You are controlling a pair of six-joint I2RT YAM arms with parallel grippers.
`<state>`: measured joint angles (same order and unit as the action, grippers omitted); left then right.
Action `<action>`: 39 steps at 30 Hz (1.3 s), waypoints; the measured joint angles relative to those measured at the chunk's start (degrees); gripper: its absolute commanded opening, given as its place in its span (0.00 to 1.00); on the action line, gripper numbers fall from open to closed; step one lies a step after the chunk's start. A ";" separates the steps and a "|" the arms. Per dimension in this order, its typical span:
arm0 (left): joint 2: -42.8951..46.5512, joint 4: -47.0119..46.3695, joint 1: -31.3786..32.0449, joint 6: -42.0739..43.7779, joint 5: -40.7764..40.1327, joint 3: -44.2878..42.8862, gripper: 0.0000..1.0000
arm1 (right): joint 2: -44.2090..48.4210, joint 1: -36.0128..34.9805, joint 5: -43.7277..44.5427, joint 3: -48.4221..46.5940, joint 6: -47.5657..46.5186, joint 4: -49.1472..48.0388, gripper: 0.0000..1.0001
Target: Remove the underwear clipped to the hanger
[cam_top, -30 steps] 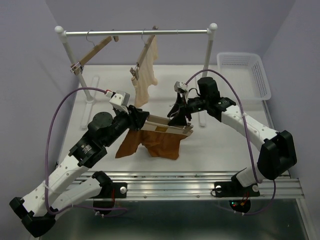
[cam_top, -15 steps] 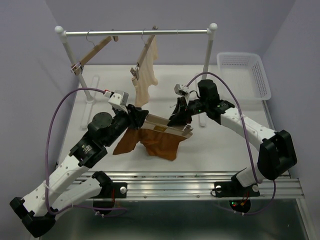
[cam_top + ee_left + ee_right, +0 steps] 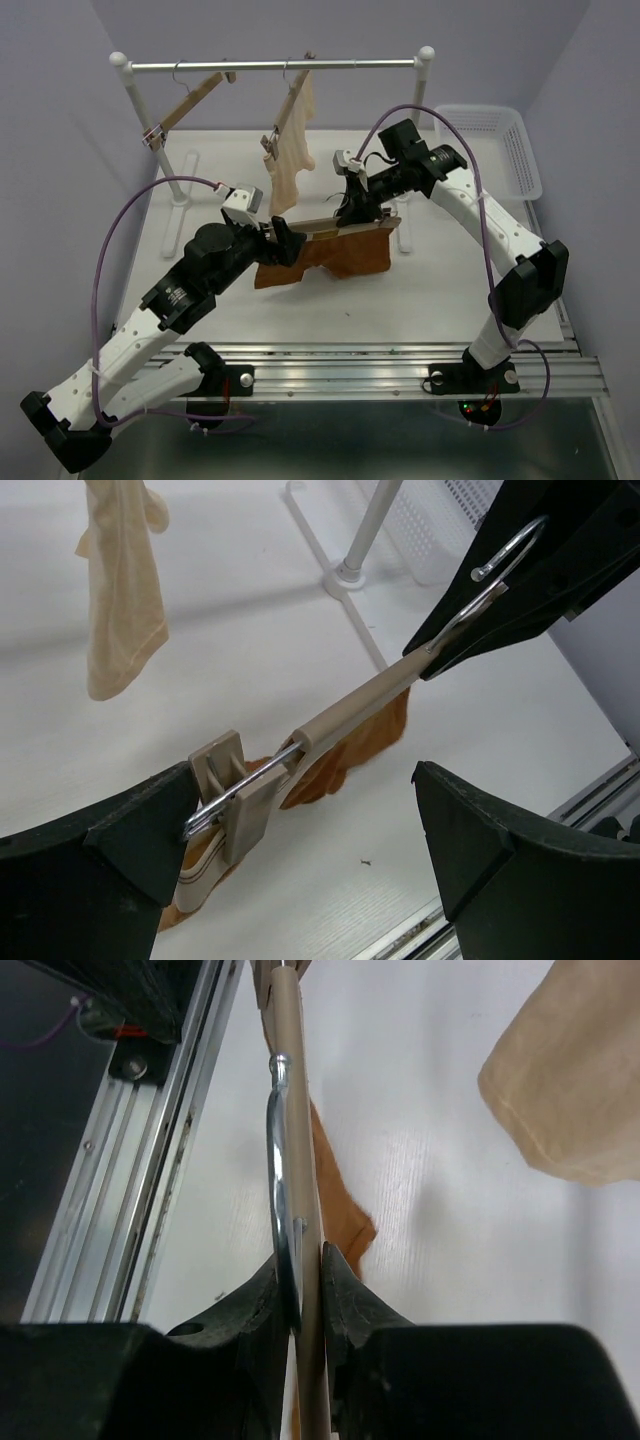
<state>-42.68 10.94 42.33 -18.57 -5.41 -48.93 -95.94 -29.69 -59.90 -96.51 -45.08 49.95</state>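
**Pinching the light wooden bar hanger (image 3: 325,228) on my right, jaws wide on my left**

I am holding my right gripper (image 3: 300,1270) pressed together on the middle of the hanger. Its fingers are clamping both the wooden bar and the foot of the metal wire hook (image 3: 280,1160). In the top view this gripper is keeping the hanger up off the white table (image 3: 450,290), with the bar lying roughly level.

My left gripper (image 3: 305,780) is standing spread wide, one dark finger (image 3: 110,870) to each side of the hanger's near end. A beige clip with a metal spring (image 3: 235,795) is sitting there, close beside the left finger, and I cannot tell whether the two are touching.

The rust-brown soft cloth underwear (image 3: 345,255) is hanging beneath the bar, between my two grippers. Its pale striped waistband is trailing under that near clip. I cannot tell whether its lower edge is reaching the table.

Behind, a cream-beige cloth garment (image 3: 290,150) is hanging from a second wooden hanger (image 3: 285,120) on the metal rail (image 3: 360,65). A third, bare wooden hanger (image 3: 185,105) is hanging tilted further left. A white plastic basket (image 3: 485,145) is sitting at the far right corner.
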 measured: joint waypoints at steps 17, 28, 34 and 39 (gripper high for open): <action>-1.22 4.83 0.00 1.55 5.07 -0.61 0.99 | -1.46 -0.04 8.07 -9.18 -24.09 26.32 0.01; -2.23 4.74 0.02 3.37 13.99 -0.61 0.80 | -1.20 -0.04 8.50 -9.27 -24.87 27.06 0.01; -2.19 5.20 0.00 3.23 15.32 -0.59 0.76 | -1.14 -0.04 8.48 -9.27 -25.22 27.69 0.01; -2.16 5.22 0.00 2.99 15.21 -0.57 0.69 | -1.03 -0.04 8.46 -9.27 -25.29 27.87 0.01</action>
<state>-44.84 16.16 42.33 -15.57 9.80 -49.50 -96.97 -29.74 -51.44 -105.78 -70.37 77.82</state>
